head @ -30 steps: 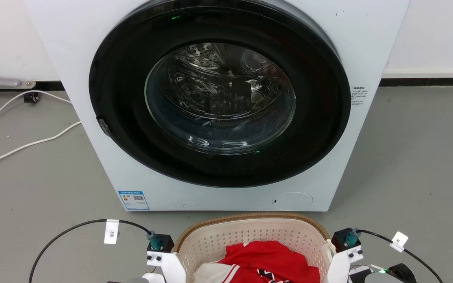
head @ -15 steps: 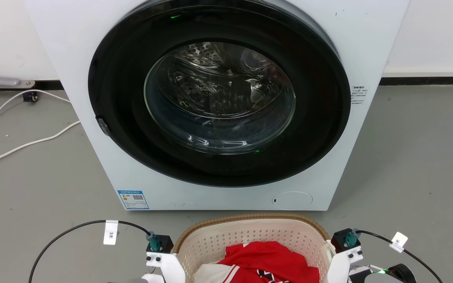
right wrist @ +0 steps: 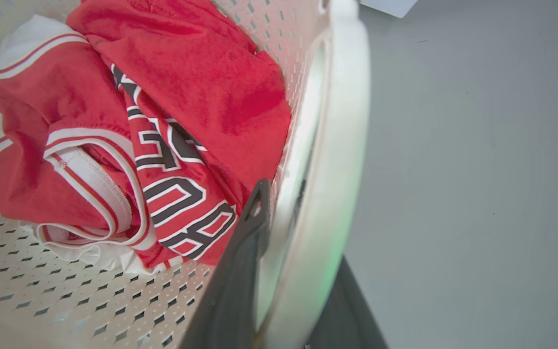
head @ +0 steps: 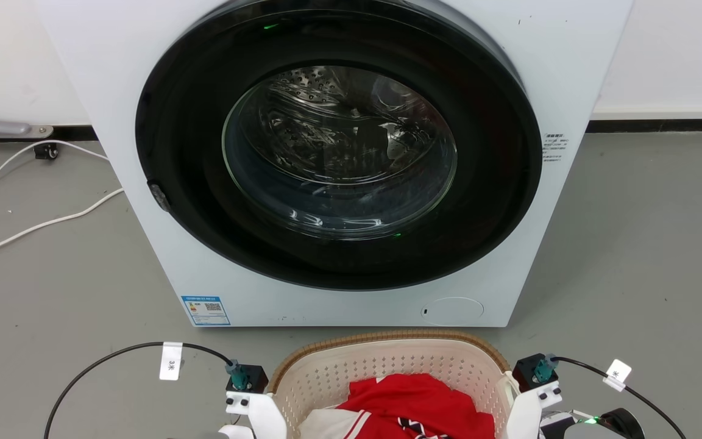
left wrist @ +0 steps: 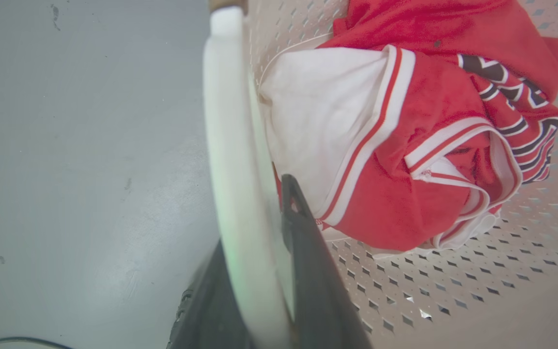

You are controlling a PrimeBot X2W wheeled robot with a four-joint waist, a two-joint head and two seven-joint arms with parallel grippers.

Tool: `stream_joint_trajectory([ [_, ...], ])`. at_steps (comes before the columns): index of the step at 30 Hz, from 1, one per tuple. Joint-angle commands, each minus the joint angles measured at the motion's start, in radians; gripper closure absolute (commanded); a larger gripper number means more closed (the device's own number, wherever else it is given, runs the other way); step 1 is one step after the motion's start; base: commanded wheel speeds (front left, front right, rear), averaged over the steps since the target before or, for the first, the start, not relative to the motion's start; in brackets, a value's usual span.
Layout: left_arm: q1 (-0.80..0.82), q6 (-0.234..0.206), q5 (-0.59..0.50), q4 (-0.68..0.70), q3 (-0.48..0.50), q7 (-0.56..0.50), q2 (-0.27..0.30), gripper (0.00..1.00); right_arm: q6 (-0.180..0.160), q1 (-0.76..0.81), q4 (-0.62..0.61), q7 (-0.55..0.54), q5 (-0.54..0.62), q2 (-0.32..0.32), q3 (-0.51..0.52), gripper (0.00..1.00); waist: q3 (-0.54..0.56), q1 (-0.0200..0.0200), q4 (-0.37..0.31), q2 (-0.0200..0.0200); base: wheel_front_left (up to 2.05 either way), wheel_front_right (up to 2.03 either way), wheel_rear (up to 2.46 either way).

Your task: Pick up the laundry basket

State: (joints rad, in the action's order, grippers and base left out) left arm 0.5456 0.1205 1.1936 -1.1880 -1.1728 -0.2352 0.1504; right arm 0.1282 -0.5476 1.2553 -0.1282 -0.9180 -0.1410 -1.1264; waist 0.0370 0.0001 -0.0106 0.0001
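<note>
The laundry basket (head: 387,338), cream and perforated with a brown woven-look rim, sits at the bottom centre of the head view, just in front of the washing machine. A red and white jersey (head: 418,402) lies inside it. In the left wrist view, my left gripper (left wrist: 255,218) is shut on the white loop handle (left wrist: 230,121), with one dark finger (left wrist: 308,252) inside the basket wall. In the right wrist view, my right gripper (right wrist: 301,223) is likewise shut on the other white handle (right wrist: 344,121). My wrists (head: 244,378) (head: 537,371) flank the basket. Whether it is off the floor I cannot tell.
The white washing machine (head: 339,292) with its shut round glass door (head: 339,152) stands close behind the basket. White cables (head: 40,222) lie on the grey floor at the left. Black cables (head: 119,350) (head: 637,390) run from both wrists. Open floor lies either side.
The whole head view has drifted a few pixels, so the camera moved slightly. The basket, jersey and both wrists keep their places relative to each other.
</note>
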Motion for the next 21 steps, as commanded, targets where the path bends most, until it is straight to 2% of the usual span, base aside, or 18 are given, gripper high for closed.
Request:
stream_joint_trajectory([
  [1, 0.015, 0.018, 0.004, 0.011, -0.008, 0.002, -0.012, 1.00, 0.005, -0.018, -0.008, 0.011, -0.002, 0.014, -0.007, 1.00, 0.000, -0.0001, 0.000, -0.0001, 0.00, 0.00, 0.00],
  [21, 0.016, 0.018, 0.039, 0.005, -0.042, 0.014, -0.011, 1.00, 0.005, -0.024, -0.001, 0.015, -0.047, 0.017, -0.060, 1.00, 0.006, -0.0001, -0.004, -0.0001, 0.00, 0.00, 0.00],
])
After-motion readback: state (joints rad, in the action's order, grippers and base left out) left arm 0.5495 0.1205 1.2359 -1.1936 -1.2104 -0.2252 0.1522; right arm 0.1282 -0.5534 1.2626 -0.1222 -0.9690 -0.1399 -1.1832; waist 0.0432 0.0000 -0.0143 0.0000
